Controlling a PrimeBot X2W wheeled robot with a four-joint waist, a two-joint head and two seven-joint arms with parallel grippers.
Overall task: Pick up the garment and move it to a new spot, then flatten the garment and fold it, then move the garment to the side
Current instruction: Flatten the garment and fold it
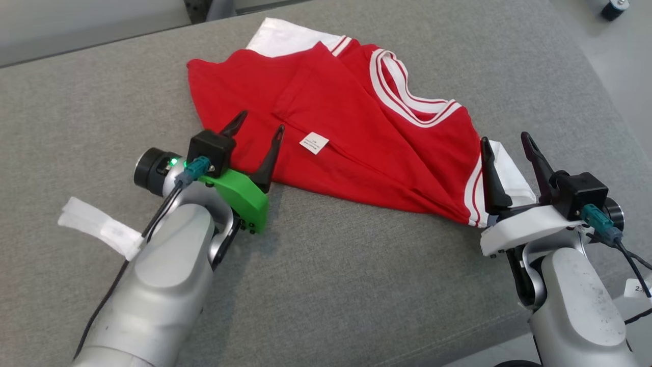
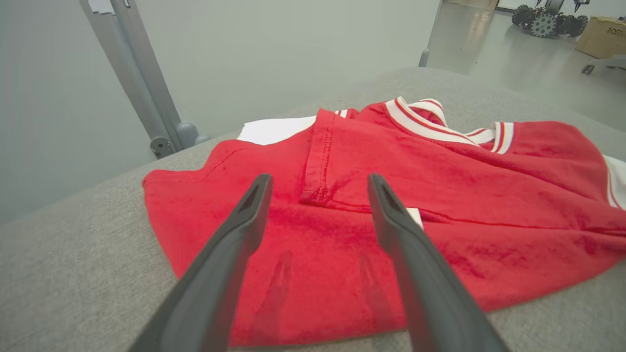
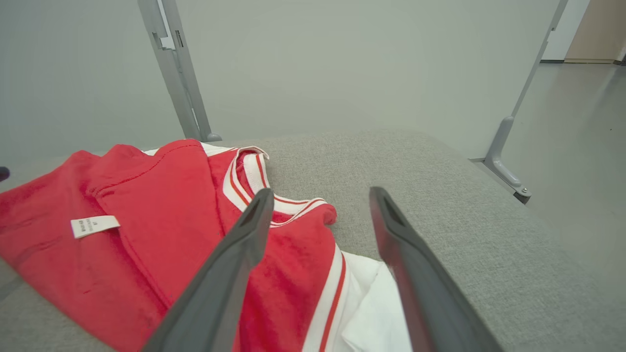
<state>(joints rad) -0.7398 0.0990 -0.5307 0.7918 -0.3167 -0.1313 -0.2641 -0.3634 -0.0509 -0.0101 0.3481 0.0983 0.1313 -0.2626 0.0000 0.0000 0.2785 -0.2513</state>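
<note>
One white label, print unreadable, on crumpled red garment.

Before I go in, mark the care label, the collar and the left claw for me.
care label (image 1: 314, 142): head view, middle of the white tag.
collar (image 1: 389, 97): head view, on the striped white band.
left claw (image 1: 262, 121): head view, midway between its open fingertips.

Unreadable at this size: print on the small white fabric label atop the crumpled red knit garment with white striped trim. Hidden behind the right gripper's two dark fingers: part of that garment's white sleeve. Cropped at the left wrist view's edge, well beyond the garment: a brown cardboard box, lettering incomplete.
</note>
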